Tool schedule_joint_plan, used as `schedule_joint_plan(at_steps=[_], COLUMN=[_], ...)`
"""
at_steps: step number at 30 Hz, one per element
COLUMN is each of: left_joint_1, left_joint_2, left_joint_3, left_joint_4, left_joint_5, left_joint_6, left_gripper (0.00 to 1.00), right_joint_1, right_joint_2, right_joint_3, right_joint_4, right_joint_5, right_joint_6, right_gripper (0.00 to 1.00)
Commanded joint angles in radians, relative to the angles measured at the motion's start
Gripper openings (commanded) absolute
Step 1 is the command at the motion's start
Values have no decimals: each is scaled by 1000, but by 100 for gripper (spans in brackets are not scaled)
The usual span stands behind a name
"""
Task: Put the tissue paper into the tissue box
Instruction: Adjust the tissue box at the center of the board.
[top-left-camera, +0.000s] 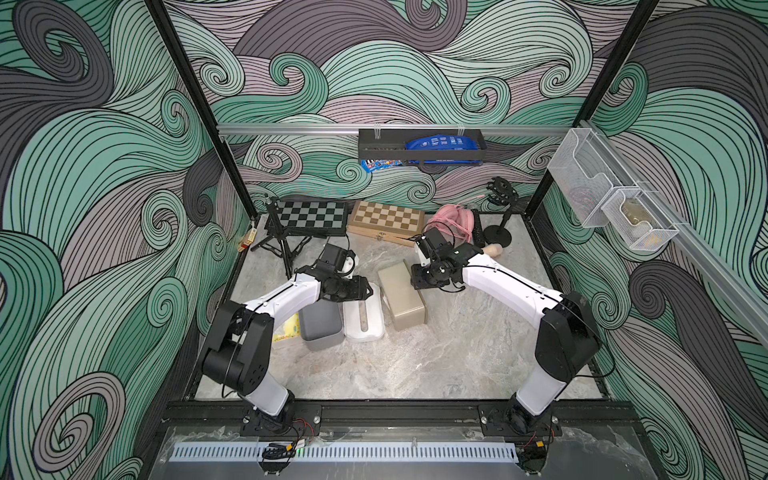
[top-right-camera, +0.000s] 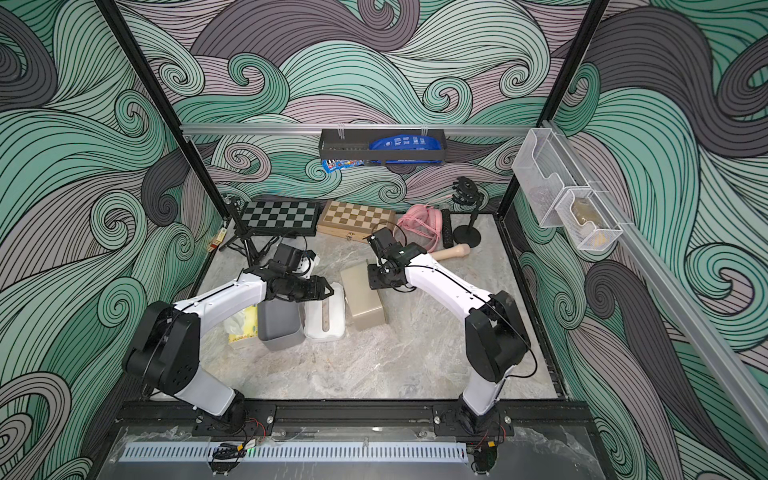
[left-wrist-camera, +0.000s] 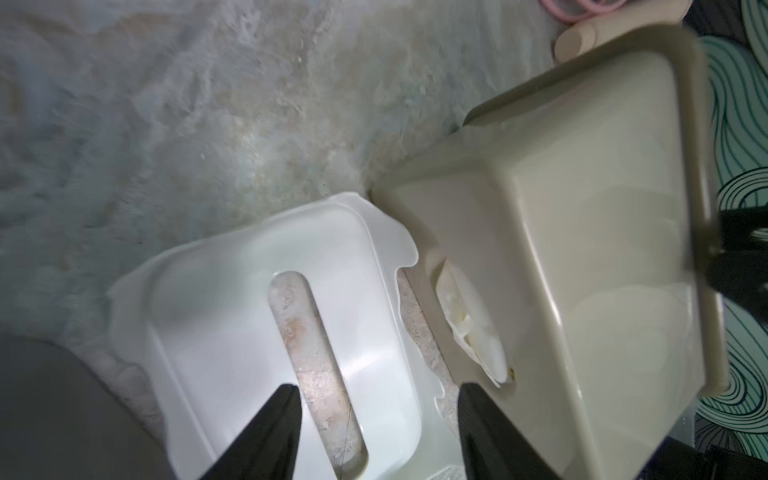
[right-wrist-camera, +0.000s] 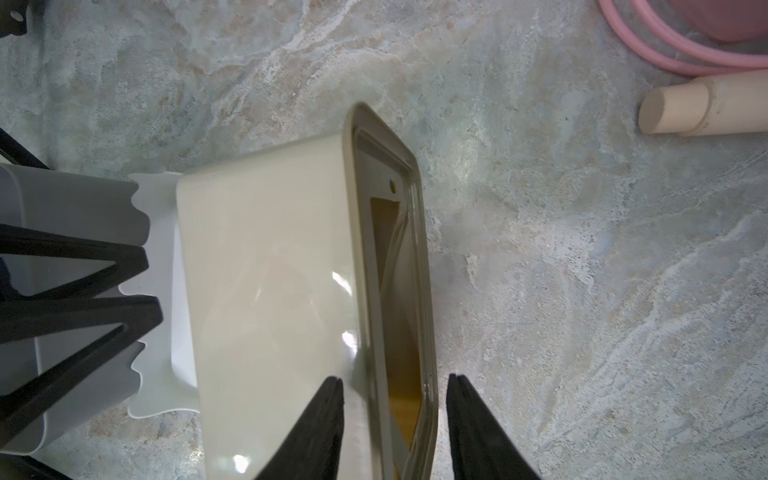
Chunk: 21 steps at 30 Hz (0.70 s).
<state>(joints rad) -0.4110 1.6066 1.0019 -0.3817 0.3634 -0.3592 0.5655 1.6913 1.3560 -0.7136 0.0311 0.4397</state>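
Observation:
A beige tissue box (top-left-camera: 403, 299) (top-right-camera: 365, 303) lies on its side mid-table. White tissue paper (left-wrist-camera: 473, 328) pokes from its slot. My right gripper (right-wrist-camera: 395, 380) (top-left-camera: 419, 279) is open at the box's far end, with the box's open bottom rim (right-wrist-camera: 419, 266) between the jaws. To the left lie a white slotted lid (top-left-camera: 365, 324) (left-wrist-camera: 232, 299) and a grey open box (top-left-camera: 322, 328). My left gripper (left-wrist-camera: 378, 390) (top-left-camera: 366, 291) hangs open over the lid, one finger next to the beige box (left-wrist-camera: 582, 249). A yellow tissue pack (top-right-camera: 241, 328) sits partly hidden under the left arm.
Along the back stand a black chessboard (top-left-camera: 311, 214), a tripod (top-left-camera: 278, 245), a wooden chess box (top-left-camera: 386, 218), a pink cord (top-left-camera: 453, 218), a remote (top-left-camera: 478, 230) and a black stand (top-left-camera: 498, 232). A wooden roller (right-wrist-camera: 702, 108) lies right of the beige box.

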Motion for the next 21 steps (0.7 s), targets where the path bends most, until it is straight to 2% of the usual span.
schedule_joint_plan(at_steps=[1, 5, 10, 14, 21], left_joint_1=[-41, -83, -112, -138, -161], left_joint_2=[20, 69, 70, 100, 105], left_joint_3=[69, 119, 154, 200, 261], left_joint_4=[-33, -67, -71, -96, -117], left_joint_5=[-25, -50, -67, -79, -102], left_joint_6=[25, 32, 27, 25, 20], left_gripper=[63, 62, 63, 63, 63], right_joint_1=[-57, -72, -99, -166, -301], right_joint_2=[-58, -63, -85, -138, -232], right_joint_3=[-48, -100, -170, -287, -519], right_joint_4=[75, 132, 196, 283, 495], right_joint_5=[-104, -198, -258, -328, -534], right_joint_6=[8, -11, 16, 64, 165], right_gripper=[41, 42, 41, 38, 38])
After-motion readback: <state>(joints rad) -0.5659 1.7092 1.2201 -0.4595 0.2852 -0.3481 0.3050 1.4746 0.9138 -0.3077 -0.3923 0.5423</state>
